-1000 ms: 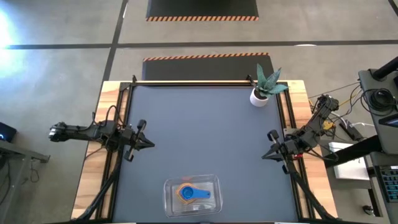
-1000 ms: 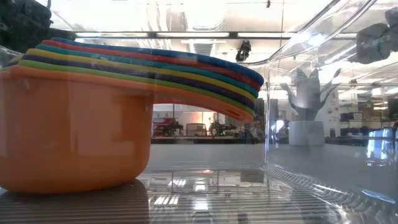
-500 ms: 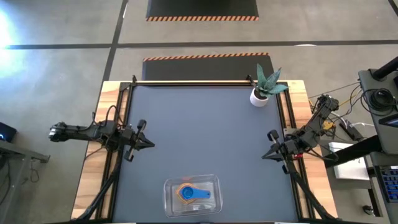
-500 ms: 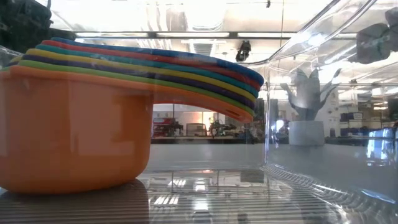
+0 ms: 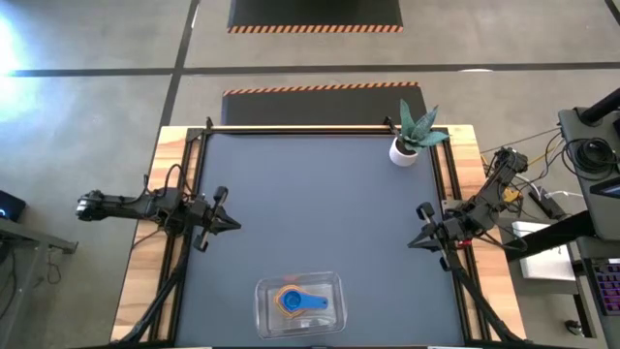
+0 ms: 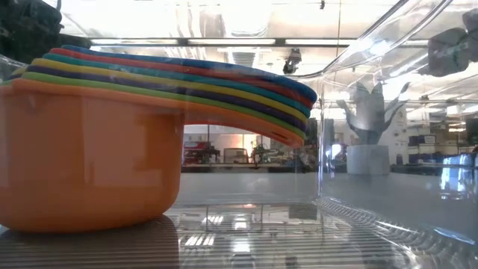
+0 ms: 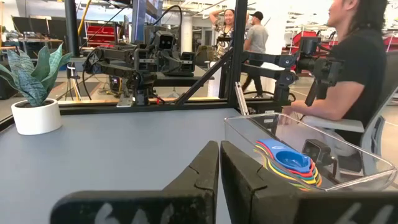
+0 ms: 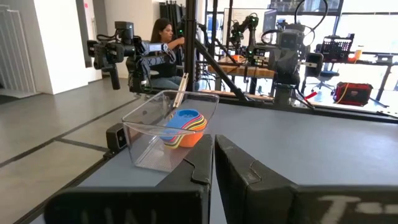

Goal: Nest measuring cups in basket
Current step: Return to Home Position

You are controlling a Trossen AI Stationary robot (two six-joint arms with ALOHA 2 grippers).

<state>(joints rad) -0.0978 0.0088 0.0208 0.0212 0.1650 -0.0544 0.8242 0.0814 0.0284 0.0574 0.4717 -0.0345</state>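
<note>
The measuring cups [image 5: 300,301] sit nested in one stack, orange outermost and blue on top, inside the clear basket [image 5: 332,287] near the table's front edge. The stack rests by the orange cup's base [image 6: 89,217] on the basket's floor, the handles fanned to one side. The stack [image 7: 289,163] and the basket [image 8: 149,137] also show in both wrist views. My left gripper [image 5: 236,224] stands shut at the table's left edge, pointing level. My right gripper [image 5: 412,242] stands shut at the right edge, clear of everything.
A white pot with a green plant [image 5: 407,145] stands at the far right corner of the table. The dark mat [image 5: 310,204] lies bare between the arms. People [image 7: 354,68] sit and stand beyond the table.
</note>
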